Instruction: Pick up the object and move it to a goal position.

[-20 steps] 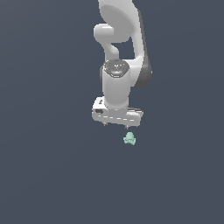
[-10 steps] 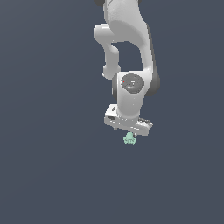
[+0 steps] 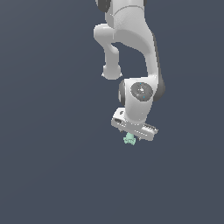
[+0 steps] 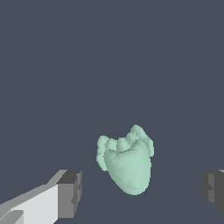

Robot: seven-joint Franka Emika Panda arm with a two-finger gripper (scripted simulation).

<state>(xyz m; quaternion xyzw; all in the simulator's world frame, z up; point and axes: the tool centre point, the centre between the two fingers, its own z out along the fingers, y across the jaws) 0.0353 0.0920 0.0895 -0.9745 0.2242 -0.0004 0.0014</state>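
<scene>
The object [image 4: 127,164] is a small pale mint-green lump with bumps along one side, lying on the dark grey floor. In the exterior view the object [image 3: 129,139] peeks out just under the white hand of the arm. My gripper [image 3: 131,136] hangs right above it, lowered close to the floor. In the wrist view the gripper [image 4: 142,192] is open: one dark fingertip [image 4: 70,192] stands on one side of the object and the other fingertip [image 4: 213,189] on the far side, both clear of it.
A flat dark grey floor [image 3: 52,166] surrounds the arm on all sides. The white arm [image 3: 131,52] rises above the gripper toward the top of the exterior view.
The arm has come down and shifted toward the exterior view's right, bringing the hand from above the object to right over it. The object has stayed where it was.
</scene>
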